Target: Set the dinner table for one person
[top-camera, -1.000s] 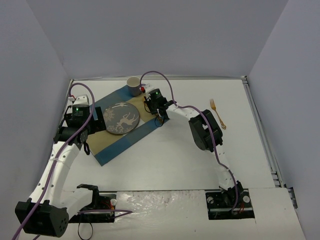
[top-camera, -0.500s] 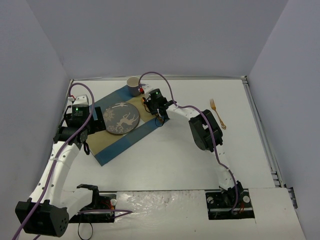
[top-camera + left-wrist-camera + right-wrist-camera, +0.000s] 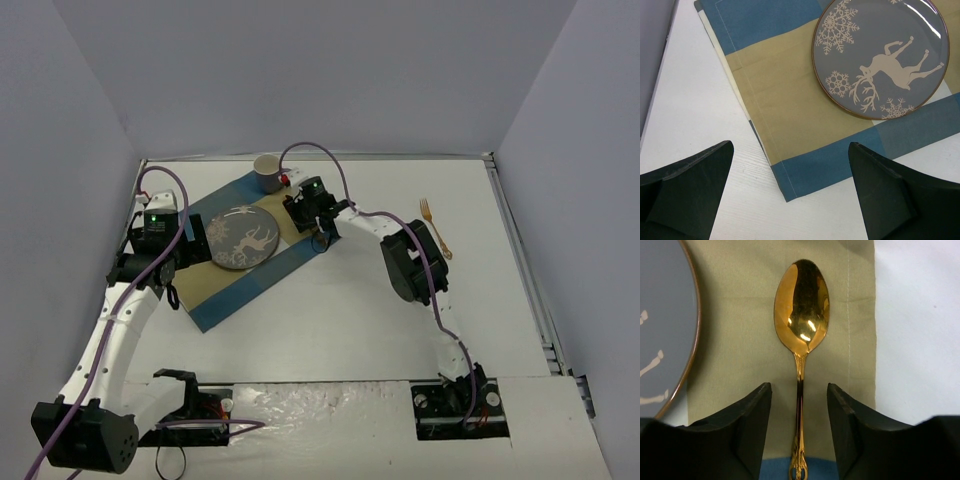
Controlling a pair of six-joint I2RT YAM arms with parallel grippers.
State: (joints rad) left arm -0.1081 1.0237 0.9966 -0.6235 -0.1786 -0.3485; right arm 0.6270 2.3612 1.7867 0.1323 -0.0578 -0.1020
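Right wrist view is showing the right gripper (image 3: 799,405), released and edging slightly left, straddling the gold spoon (image 3: 801,315) lying on the placemat (image 3: 730,370) right of the plate (image 3: 662,315), apparently placed.

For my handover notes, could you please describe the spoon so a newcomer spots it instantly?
On the table's left half lies a striped placemat. Right of its reindeer plate is the spoon: gold like the fork, but round-bowled and on cloth.
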